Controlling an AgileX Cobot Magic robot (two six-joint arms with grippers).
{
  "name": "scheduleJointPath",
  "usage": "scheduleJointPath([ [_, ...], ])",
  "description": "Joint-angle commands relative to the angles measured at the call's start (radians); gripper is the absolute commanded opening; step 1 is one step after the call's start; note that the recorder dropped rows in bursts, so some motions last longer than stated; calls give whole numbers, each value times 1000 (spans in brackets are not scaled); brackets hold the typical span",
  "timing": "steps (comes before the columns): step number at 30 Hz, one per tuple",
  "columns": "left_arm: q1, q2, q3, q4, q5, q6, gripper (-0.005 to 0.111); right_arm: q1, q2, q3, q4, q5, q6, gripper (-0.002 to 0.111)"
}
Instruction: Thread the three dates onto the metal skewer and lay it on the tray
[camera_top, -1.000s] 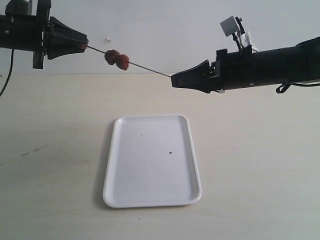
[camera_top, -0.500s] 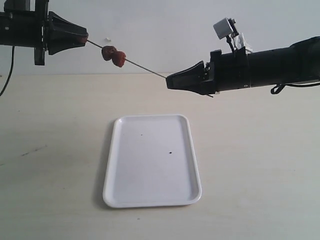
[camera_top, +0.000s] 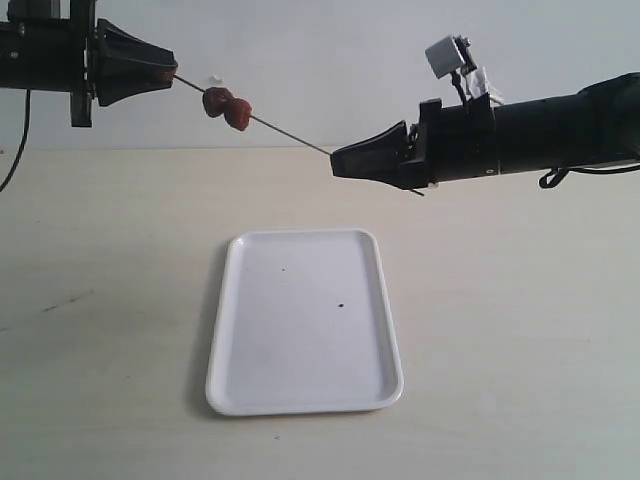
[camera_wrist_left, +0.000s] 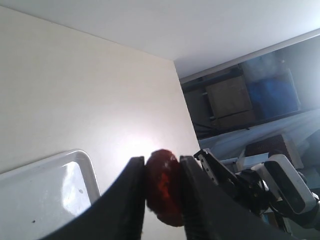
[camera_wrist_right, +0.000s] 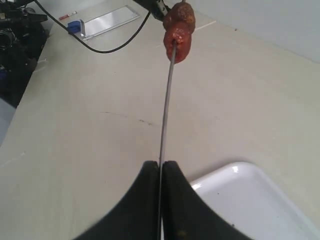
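The metal skewer (camera_top: 285, 132) hangs slanted in the air above the table, behind the white tray (camera_top: 222, 300). My right gripper (camera_top: 335, 160) is shut on its lower end; the rod (camera_wrist_right: 166, 110) runs out from between the closed fingertips (camera_wrist_right: 150, 172). Two red-brown dates (camera_top: 227, 107) sit touching each other on the upper part of the skewer (camera_wrist_right: 179, 27). My left gripper (camera_top: 170, 73) is shut on the third date (camera_wrist_left: 162, 185) at the skewer's upper end. Whether the rod passes through that date is hidden. The tray (camera_wrist_left: 50, 185) holds nothing but two tiny dark specks.
In the right wrist view a black cable (camera_wrist_right: 110, 47), a flat white board with a blue item (camera_wrist_right: 102, 21) and dark equipment (camera_wrist_right: 15, 30) lie at the table's far end. A pale wall stands behind the table. Shelving and the right arm's camera (camera_wrist_left: 280, 180) show beyond the left gripper.
The right gripper shifted slightly left, the left one upward, carrying the skewer and its two dates up and left. Both grips are unchanged.
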Motion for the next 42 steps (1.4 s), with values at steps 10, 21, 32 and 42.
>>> scheduleJointPath([
  [10,-18,-3,-1,-20,29,26,11,17,-1,-8,39,71,-19,0],
  [21,-34,-3,-1,-20,29,36,11,40,-1,-8,68,71,-12,0],
  [32,-56,-3,-1,-20,29,52,11,45,-1,-8,93,71,-10,0],
  [42,-83,-3,-1,-13,29,54,11,45,-1,-8,105,71,-3,0],
])
